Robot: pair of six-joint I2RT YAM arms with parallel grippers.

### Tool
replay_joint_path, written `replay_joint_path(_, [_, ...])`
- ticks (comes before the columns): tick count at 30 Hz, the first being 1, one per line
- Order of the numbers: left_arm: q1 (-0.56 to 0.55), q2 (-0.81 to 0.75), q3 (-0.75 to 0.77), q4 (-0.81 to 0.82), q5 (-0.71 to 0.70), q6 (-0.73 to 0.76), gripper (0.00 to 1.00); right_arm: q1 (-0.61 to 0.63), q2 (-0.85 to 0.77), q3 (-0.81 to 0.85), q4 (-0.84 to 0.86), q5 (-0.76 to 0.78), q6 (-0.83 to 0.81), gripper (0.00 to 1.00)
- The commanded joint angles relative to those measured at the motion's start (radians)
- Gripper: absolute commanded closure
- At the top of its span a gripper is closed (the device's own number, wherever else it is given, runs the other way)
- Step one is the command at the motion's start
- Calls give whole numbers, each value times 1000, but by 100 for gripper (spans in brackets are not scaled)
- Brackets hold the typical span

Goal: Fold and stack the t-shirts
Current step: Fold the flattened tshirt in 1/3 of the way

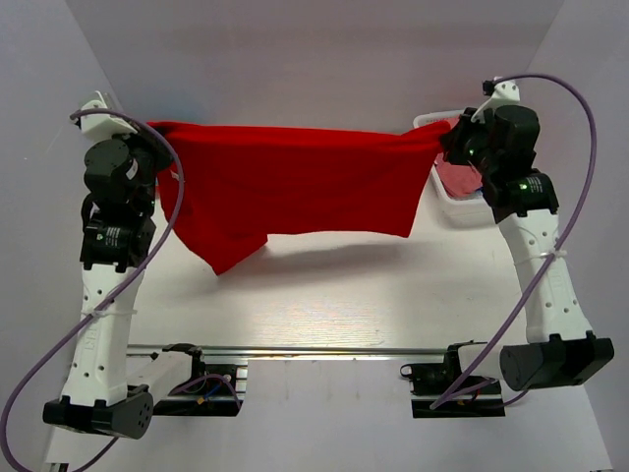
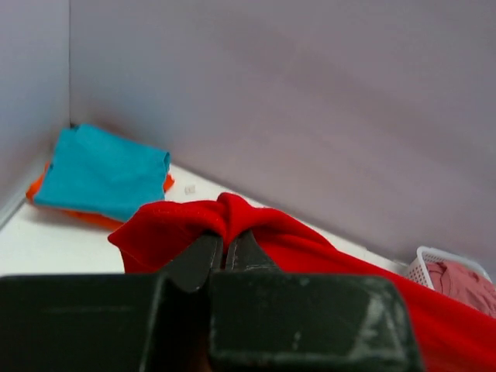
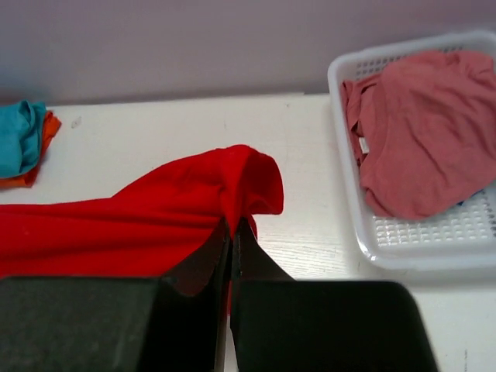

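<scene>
The red t-shirt (image 1: 295, 182) hangs stretched betw. the two arms. Its long axis runs 9-to-3 o'clock across the upper half of the top view. The top edge is taut and nearly level, the lower edge sags, and one pointed corner droops toward 7 o'clock, throwing a shadow on the white table (image 1: 324, 295). The cloth is soft and matte, w/ creases fanning in toward each pinch point.

The L gripper (image 2: 225, 246) is clamped tight on a bunched fold at the shirt's 9 o'clock end. The R gripper (image 3: 231, 231) is likewise pinched on a hump of cloth at the 3 o'clock end (black fingers pressed together, only fabric between).

A folded teal t-shirt (image 2: 101, 170) lies flat on a folded orange t-shirt (image 2: 81, 215) in the corner by the walls, at 9 o'clock in the left wrist view — the orange shows only as a rim beneath.

A white plastic basket (image 3: 403, 252), rounded-rectangular w/ lattice walls and floor, sits at 2 o'clock in the right wrist view. In it lies a crumpled dusty-pink garment (image 3: 422, 132), covering most of the floor.
</scene>
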Motion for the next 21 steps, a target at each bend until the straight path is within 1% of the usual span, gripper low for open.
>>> replay_joint_path(1, [5,-7,89,14,-47,66,100,-20,-37,83,7,55,-57,100])
replay_joint_path(3, [5,5,120,14,-47,78,100,-21,-39,101,9,58,-70,100])
replay_joint_path(8, [5,51,129,23,-47,87,100,-23,-27,127,39,40,-83,100])
replay_joint_path(10, [5,77,129,53,-47,98,100,-23,7,134,47,32,-88,100])
replay_joint_path(13, [5,160,157,98,-47,120,100,-23,84,170,72,19,-105,100])
replay_joint_path(14, [5,221,190,107,-32,129,100,-26,99,175,99,-19,-108,100])
replay_joint_path(16, [5,290,227,167,-1,156,100,-29,168,210,154,-26,-114,100])
replay_joint_path(17, [5,326,270,193,22,178,100,-29,206,241,164,-23,-126,100])
replay_joint_path(18, [5,400,298,216,60,195,100,-27,247,284,193,-17,-128,100])
replay_joint_path(19, [5,444,334,242,85,219,100,-29,268,307,204,-15,-134,100])
replay_joint_path(20, [5,490,434,242,155,248,100,-31,312,384,211,-12,-148,100])
replay_joint_path(21, [5,540,510,232,156,258,100,-32,327,420,204,-20,-148,100])
